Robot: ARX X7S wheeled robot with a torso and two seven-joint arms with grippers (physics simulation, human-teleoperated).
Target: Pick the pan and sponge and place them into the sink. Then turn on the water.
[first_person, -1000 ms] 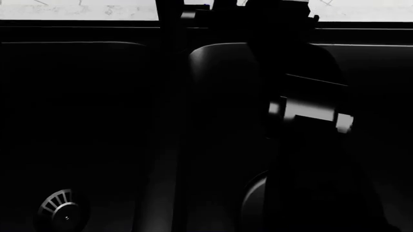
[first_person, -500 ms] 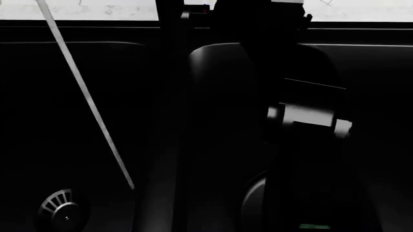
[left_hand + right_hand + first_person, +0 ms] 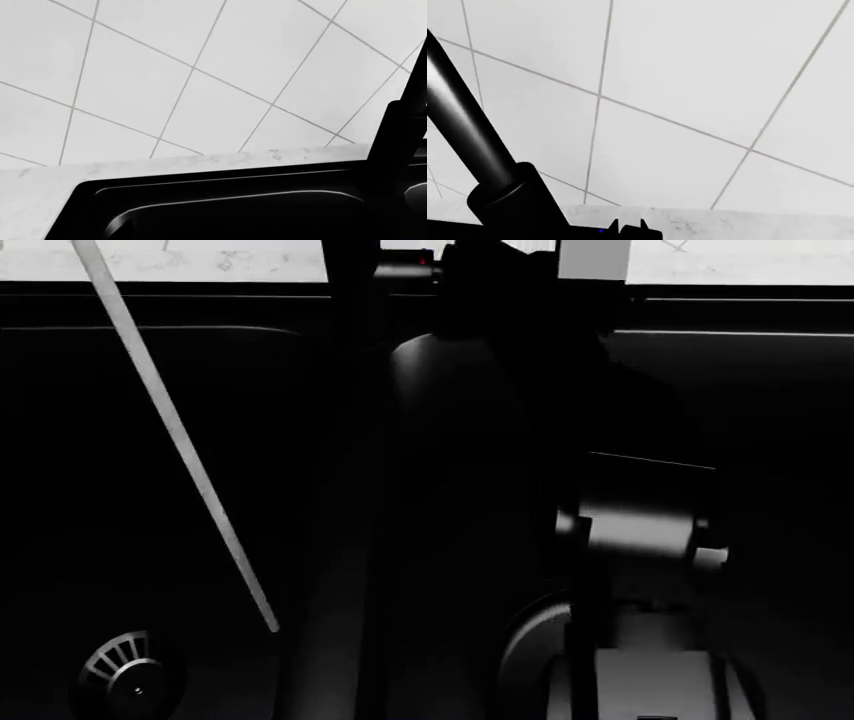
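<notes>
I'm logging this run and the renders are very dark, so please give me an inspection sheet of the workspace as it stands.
Surface: pale speckled counter behind the sink.
Job's things: water runs as a thin pale stream into the left basin, ending near the silver drain strainer. Faucet is dark and slim. A curved rim low in the right basin may be the pan; sponge not made out.
Clutter: nothing seen.
Hands: the right hand's fingertips show; the right arm reaches over the right basin.
Cables: nothing seen.
Surroundings: white tiled wall.

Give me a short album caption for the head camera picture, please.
A thin whitish-grey water stream slants into the black two-basin sink, ending near a round silver drain strainer.
</notes>
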